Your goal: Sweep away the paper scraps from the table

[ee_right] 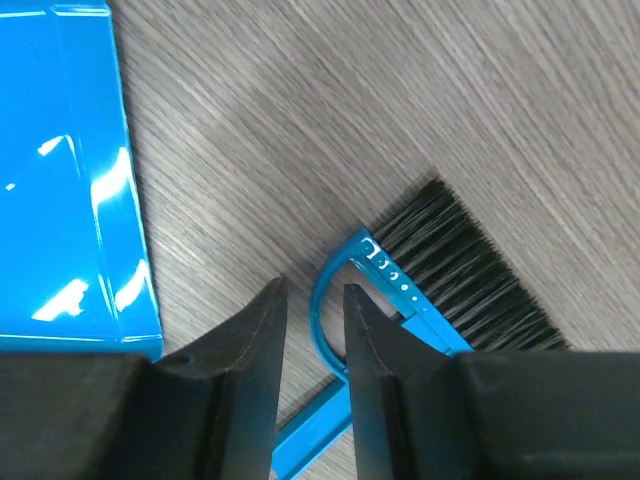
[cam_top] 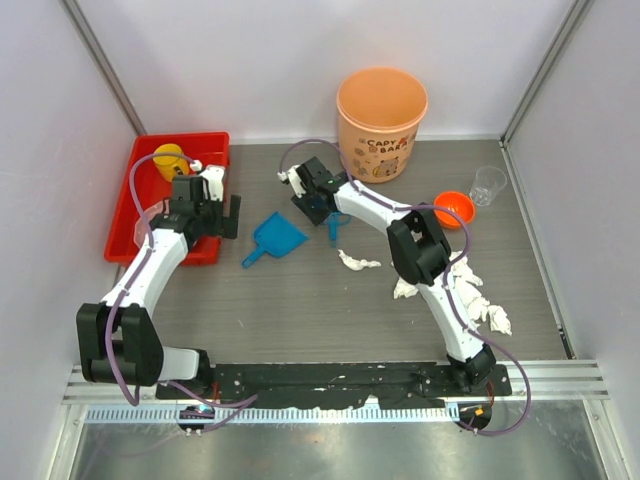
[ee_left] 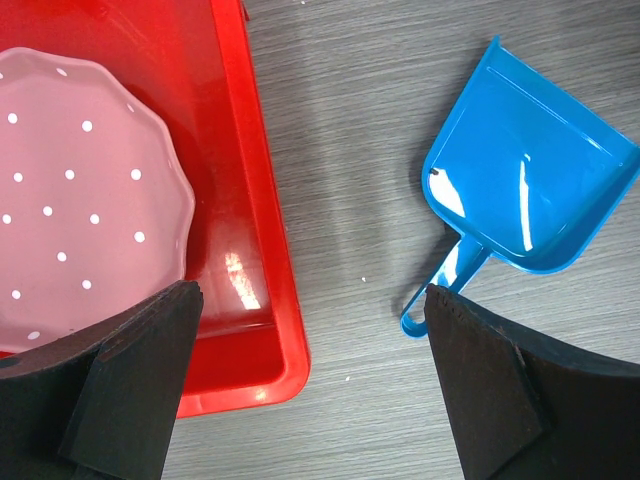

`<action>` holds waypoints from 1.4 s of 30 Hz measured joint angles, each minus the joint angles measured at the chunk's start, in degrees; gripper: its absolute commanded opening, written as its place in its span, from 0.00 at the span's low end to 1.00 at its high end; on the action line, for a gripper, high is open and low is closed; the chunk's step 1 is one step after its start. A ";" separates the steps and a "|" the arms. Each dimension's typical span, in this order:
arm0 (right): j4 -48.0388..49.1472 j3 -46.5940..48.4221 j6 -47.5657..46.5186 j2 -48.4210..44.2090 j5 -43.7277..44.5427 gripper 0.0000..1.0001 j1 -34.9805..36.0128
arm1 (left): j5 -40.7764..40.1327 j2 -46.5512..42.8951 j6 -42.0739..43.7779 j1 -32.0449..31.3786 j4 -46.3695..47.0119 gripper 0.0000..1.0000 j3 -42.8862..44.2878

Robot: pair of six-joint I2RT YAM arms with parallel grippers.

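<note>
Top external — paper scraps (cam_top: 358, 262) apart from right jaws, untouched.

The table (ee_left: 400, 100) is looking like matt grey wood with fine grain. At the right of the left wrist frame, the blue dustpan (ee_left: 530, 170) is shining like smooth plastic. The red tray (ee_left: 270, 270) is shining too. The brush (ee_right: 460, 275) bristles are looking black and rough. The paper scraps (cam_top: 356, 262) are looking soft and crumpled.

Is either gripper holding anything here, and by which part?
Left gripper open, empty. Right gripper: fingers flank the brush handle; whether they clamp it cannot be told.
</note>
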 measured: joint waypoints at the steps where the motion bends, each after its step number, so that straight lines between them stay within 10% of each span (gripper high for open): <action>1: 0.09 0.07 -0.15 0.22 -0.02 0.21 0.00 | 0.00 0.00 0.02 0.00 0.00 0.97 0.00; 3: 0.35 0.07 -0.63 0.28 0.24 0.01 0.00 | 0.00 0.00 0.02 0.00 0.00 0.97 0.00; 17: -0.15 -5.53 4.07 -7.72 -6.45 0.01 -0.22 | 3.74 -0.04 3.10 0.02 -4.07 0.96 2.58; 26: 2.14 -11.67 7.06 -25.31 -19.47 0.01 -0.24 | 22.53 -1.92 11.15 0.04 -11.34 1.00 8.13; 42: 13.84 -26.53 20.15 -33.03 -41.16 0.01 1.70 | 46.66 -5.75 57.07 -5.16 -24.09 1.00 14.60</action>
